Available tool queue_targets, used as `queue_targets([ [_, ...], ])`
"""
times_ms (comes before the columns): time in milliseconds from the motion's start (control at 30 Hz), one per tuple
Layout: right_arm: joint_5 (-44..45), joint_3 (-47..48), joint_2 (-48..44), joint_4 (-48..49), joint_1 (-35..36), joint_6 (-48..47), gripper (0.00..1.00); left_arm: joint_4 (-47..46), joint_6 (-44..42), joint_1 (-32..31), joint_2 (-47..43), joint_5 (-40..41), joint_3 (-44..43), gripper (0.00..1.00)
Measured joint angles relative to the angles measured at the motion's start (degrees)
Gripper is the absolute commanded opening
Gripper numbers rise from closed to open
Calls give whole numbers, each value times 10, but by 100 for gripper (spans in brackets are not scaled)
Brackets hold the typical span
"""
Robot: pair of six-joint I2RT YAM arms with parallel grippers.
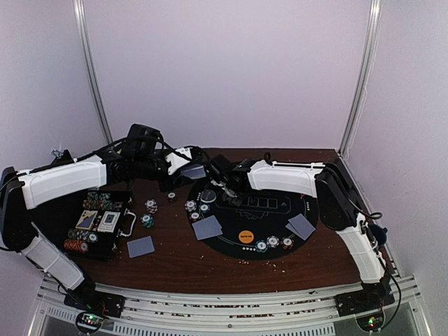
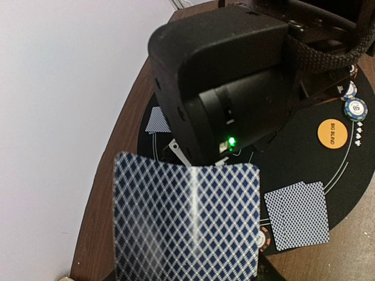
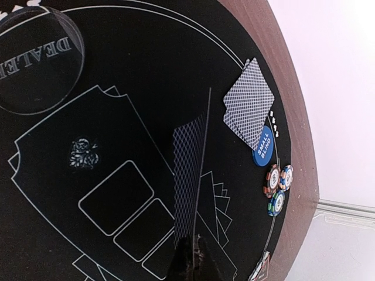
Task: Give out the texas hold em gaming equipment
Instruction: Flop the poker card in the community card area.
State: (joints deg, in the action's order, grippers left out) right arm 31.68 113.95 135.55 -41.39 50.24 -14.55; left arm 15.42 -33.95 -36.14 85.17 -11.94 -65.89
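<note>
My left gripper is shut on blue-diamond-backed playing cards that fill the lower left wrist view. I cannot tell whether it is one card or a stack. My right gripper hangs just beyond them over the black round mat. It is shut on a single card, seen edge-on. On the mat lie card pairs, an orange big-blind button, a blue small-blind button, a clear dealer disc and striped chips.
An open black chip case sits at the left with chips and cards inside. Loose chips and one more card lie on the brown table between the case and the mat. White walls close in behind and at both sides.
</note>
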Motion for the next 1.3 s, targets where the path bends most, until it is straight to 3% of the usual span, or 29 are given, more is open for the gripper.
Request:
queue_targets([
  [333,38,-20,-5,11,-3,0,0,-3,0,0,0,-7,0,5],
  [800,26,-28,-17,9,-5,2,0,-4,0,0,0,-12,0,5],
  [1300,-133,-3,-5,-27,2,9,5,-4,0,0,0,-18,0,5],
])
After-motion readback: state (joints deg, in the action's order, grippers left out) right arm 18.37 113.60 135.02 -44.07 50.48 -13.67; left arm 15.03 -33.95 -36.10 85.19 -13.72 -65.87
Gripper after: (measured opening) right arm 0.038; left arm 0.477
